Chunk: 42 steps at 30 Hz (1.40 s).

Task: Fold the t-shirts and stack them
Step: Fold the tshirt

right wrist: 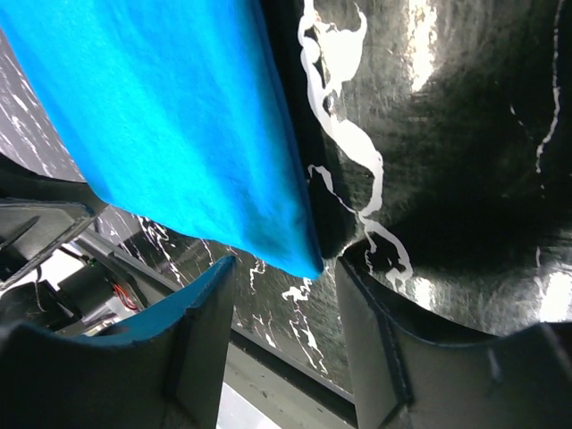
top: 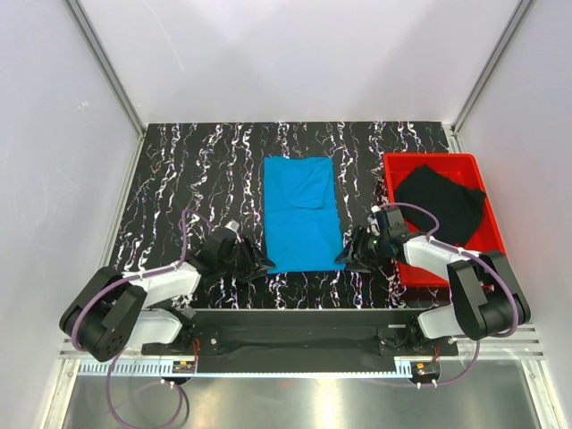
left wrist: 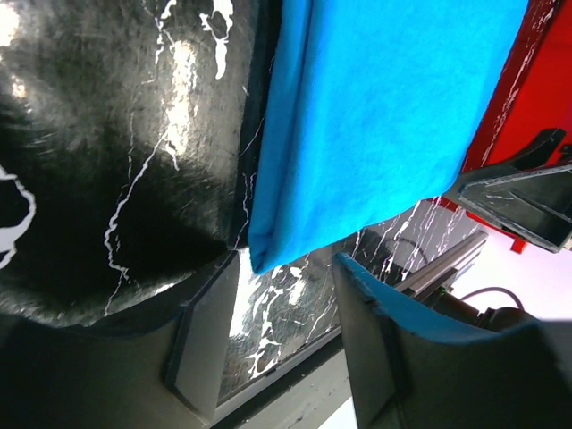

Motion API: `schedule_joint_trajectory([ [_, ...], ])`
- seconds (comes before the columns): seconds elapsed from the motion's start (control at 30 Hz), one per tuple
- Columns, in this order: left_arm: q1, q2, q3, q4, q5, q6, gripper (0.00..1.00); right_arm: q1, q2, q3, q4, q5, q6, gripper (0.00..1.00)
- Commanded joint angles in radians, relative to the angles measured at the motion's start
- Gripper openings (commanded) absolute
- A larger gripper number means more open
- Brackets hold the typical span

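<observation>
Blue shirt (top: 300, 213) lies flat in the middle of the worktop (top: 197, 179), folded into a long strip running away from the arms. Black shirt (top: 440, 202) sits crumpled in the tray (top: 429, 158) off to the right, well apart from the blue one. Both arms are low at the strip's near end. Left hand (top: 259, 264) is at the near left corner, jaws apart, and from the left wrist the corner sits right at the mouth of the gap, with nothing clamped. Right hand (top: 344, 256) mirrors it at the near right corner, jaws apart too, cloth tip just at the opening. Whether either hand touches the fabric, I can't tell.
</observation>
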Motion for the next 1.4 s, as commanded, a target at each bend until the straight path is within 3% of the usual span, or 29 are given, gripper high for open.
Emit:
schedule_joint_trajectory([
  [0.0, -0.005, 0.030, -0.045, -0.019, -0.023, 0.002, 0.52, -0.002, 0.024, -0.039, 0.050, 0.053, 0.005, 0.56],
  [0.6, -0.005, 0.082, -0.067, 0.001, -0.054, -0.019, 0.52, -0.002, 0.056, -0.108, 0.145, 0.050, 0.056, 0.50],
  [0.87, -0.005, 0.099, -0.056, 0.002, -0.060, 0.007, 0.30, -0.002, 0.024, -0.114, 0.133, 0.044, 0.057, 0.29],
  [1.13, -0.005, 0.070, -0.024, -0.045, -0.086, 0.087, 0.00, -0.002, 0.059, -0.102, 0.151, 0.001, 0.037, 0.09],
  [1.37, -0.005, -0.020, -0.039, -0.095, -0.129, 0.116, 0.00, -0.001, 0.065, -0.085, 0.134, -0.008, 0.022, 0.02],
])
